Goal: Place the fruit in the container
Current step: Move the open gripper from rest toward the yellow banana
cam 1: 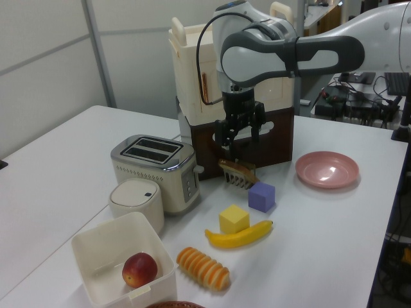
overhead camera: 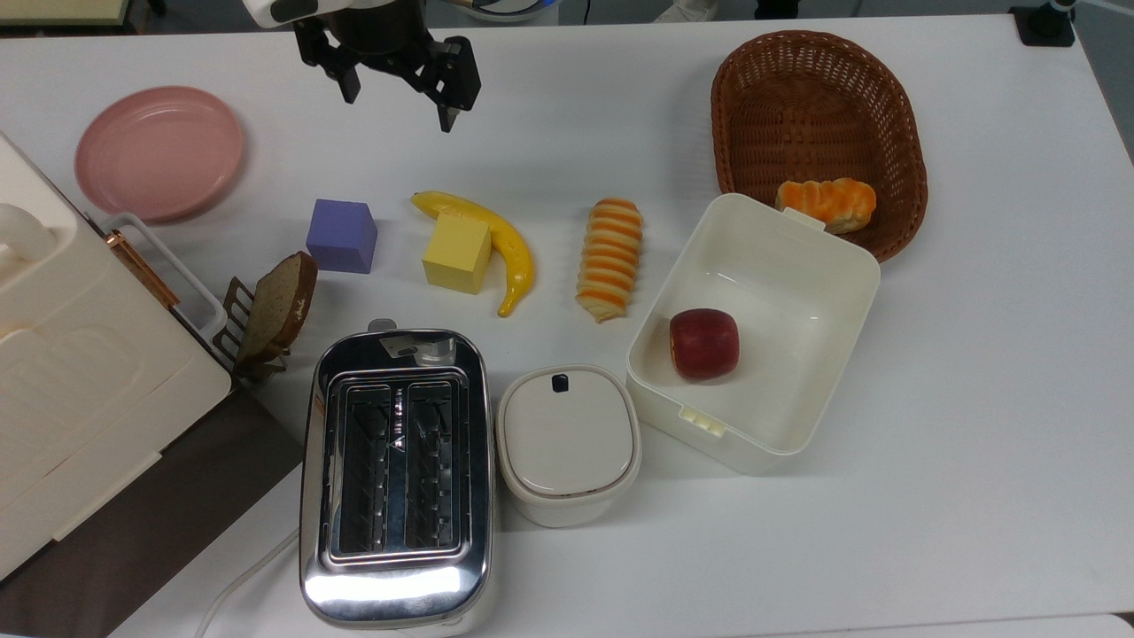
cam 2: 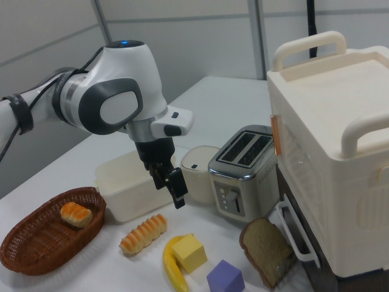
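Note:
The fruit, a long curved yellow banana [overhead camera: 512,248] [cam 1: 241,236] [cam 2: 172,267], lies on the white table with a yellow cube [overhead camera: 456,253] pressed against its inner side. The container, a cream-white tub [overhead camera: 780,244] [cam 1: 96,240] [cam 2: 121,188], stands at the top view's right of the banana and holds a dark-red apple [overhead camera: 704,344] [cam 1: 139,269]. My gripper [overhead camera: 399,102] [cam 1: 239,142] [cam 2: 170,190] hangs open and empty in the air, above the table's far side in the top view, well apart from the banana.
Between banana and tub lies a striped bread roll [overhead camera: 609,257]. A purple cube [overhead camera: 341,235], a bread slice in a rack [overhead camera: 279,306], a toaster [overhead camera: 394,478], a lidded white pot [overhead camera: 567,443], a pink plate [overhead camera: 159,151] and a wicker basket [overhead camera: 815,115] surround them.

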Robot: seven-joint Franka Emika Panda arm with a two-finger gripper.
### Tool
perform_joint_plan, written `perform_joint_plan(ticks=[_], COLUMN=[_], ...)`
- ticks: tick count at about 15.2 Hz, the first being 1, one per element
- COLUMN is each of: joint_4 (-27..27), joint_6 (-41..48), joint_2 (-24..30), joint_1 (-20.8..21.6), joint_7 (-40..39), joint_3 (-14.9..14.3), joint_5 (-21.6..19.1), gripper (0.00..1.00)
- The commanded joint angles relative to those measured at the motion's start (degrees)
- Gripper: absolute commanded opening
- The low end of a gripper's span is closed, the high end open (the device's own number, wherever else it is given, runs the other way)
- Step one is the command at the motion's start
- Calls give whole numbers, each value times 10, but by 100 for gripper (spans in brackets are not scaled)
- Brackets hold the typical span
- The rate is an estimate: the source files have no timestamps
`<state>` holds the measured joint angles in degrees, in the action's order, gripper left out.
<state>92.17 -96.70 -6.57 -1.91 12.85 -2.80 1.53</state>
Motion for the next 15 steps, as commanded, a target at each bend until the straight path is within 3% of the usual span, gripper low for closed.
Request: perform_joint_plan(ticks=[1, 12, 15], joint_4=[13, 28, 52], joint_6=[-13, -9, -10], joint_2=[-1, 3, 3], joint_1=[6, 10, 26], joint_7=[-39, -77, -144], joint_3=[-3, -2, -5], joint_5=[13, 13, 14], gripper=[100, 100, 100])
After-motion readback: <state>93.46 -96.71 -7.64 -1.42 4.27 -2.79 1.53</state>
